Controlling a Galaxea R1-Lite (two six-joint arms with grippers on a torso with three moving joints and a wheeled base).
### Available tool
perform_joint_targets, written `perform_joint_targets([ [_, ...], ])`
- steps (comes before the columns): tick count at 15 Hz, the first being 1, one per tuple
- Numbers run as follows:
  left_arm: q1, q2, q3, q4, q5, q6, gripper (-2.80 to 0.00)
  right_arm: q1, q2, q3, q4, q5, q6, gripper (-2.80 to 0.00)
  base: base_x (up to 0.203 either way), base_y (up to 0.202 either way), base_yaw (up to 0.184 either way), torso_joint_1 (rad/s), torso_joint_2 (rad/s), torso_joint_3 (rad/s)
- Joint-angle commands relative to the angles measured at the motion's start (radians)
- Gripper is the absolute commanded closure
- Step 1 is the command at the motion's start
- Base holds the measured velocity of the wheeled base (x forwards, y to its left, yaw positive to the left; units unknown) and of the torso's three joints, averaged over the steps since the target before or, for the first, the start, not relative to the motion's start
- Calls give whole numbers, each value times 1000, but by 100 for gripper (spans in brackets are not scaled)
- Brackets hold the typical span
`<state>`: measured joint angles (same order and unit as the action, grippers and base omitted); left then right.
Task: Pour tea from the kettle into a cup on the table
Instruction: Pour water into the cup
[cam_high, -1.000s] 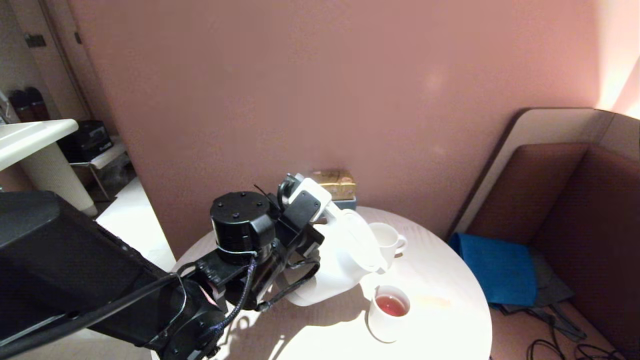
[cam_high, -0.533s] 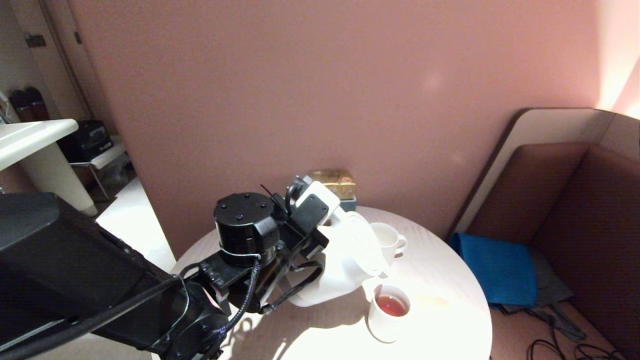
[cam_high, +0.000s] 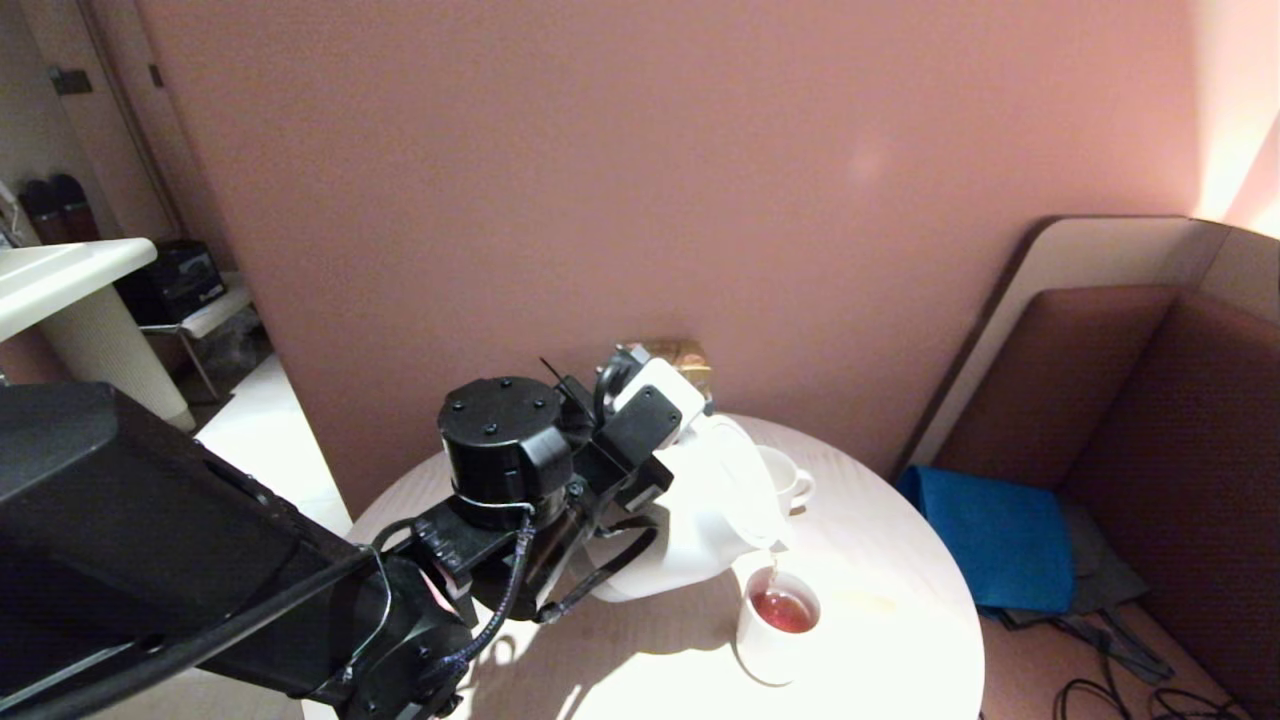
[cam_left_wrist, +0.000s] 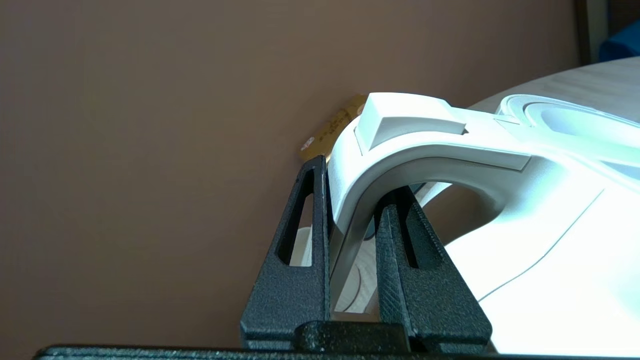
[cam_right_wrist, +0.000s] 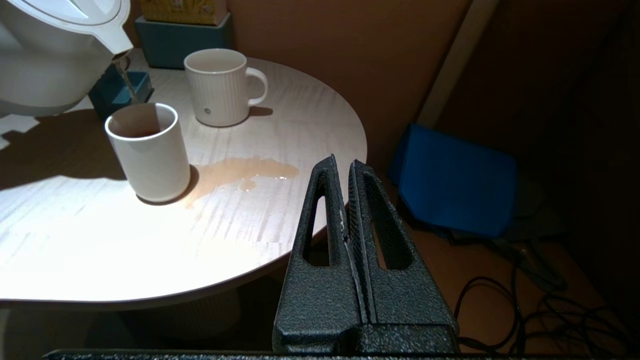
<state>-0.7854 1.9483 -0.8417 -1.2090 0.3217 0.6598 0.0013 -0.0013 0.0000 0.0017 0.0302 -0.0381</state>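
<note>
One gripper does the work: the left gripper (cam_left_wrist: 350, 220), low in the left wrist view and at centre frame in the head view, is clamped on the loop handle of the kettle (cam_high: 700, 520), one finger outside the loop and one through it. The kettle is tilted, spout down toward the lower right of the head frame, and a thin stream of tea (cam_right_wrist: 129, 87) runs from the spout into the cup (cam_right_wrist: 149, 150), which stands upright on the counter (cam_right_wrist: 280, 130) just below the spout. The cup already holds reddish tea, roughly half full as far as can be seen.

To pour well, I judge the tilt should stay gentle and the spout directly over the cup's mouth; a steeper tilt risks overshooting the far rim. The firm hold on the handle matters, since a heavy kettle could swing in the grip. Levelling off slowly before the rim is reached would avoid drips.

A pale brownish puddle (cam_right_wrist: 240, 172) lies on the counter touching the cup's base, spreading toward the right of the right wrist frame. Behind the cup stands a ribbed mug (cam_right_wrist: 220, 87), near it, and a teal box (cam_right_wrist: 182, 32) against the pink wall (cam_high: 640, 200). The right gripper (cam_right_wrist: 347, 200) hangs closed and empty off the counter's edge. A blue cushion (cam_high: 995, 535) lies on the bench at right.
</note>
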Motion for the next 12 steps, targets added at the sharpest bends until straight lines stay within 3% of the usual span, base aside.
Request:
perform_joint_targets([
  [1,-1,3,-4,-6,1,26,0,0,1,0,0,0,0,0,0,0,0,0,0,0],
  [12,-17,0,-48,53,-1,105,0,0,1,0,0,0,0,0,0,0,0,0,0,0],
])
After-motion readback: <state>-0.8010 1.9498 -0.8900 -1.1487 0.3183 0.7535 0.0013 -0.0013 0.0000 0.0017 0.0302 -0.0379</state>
